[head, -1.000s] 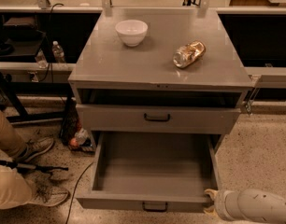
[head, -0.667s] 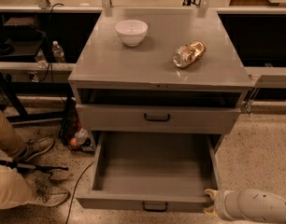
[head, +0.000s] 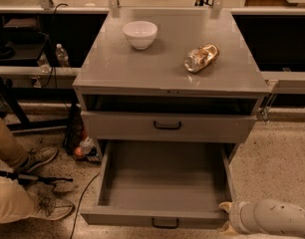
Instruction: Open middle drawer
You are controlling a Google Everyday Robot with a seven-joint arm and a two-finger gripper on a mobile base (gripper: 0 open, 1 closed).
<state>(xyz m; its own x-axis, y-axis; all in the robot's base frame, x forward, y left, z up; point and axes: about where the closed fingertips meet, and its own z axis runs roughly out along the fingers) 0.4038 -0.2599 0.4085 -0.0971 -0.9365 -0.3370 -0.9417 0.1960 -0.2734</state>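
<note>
The middle drawer (head: 165, 183) stands pulled well out below the counter (head: 142, 71), so I judge the opening done. My gripper (head: 226, 217) sits at its right front corner; whether it grips anything I cannot tell.

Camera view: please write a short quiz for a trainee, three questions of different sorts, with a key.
1. True or false: the middle drawer is pulled out and has nothing inside.
2. What lies on the cabinet top together with the white bowl? A) a shiny brown item B) a red apple C) a blue sponge
3. In a few words: where is the gripper?

Key: 1 true; 2 A; 3 at the front right corner of the middle drawer.
</note>
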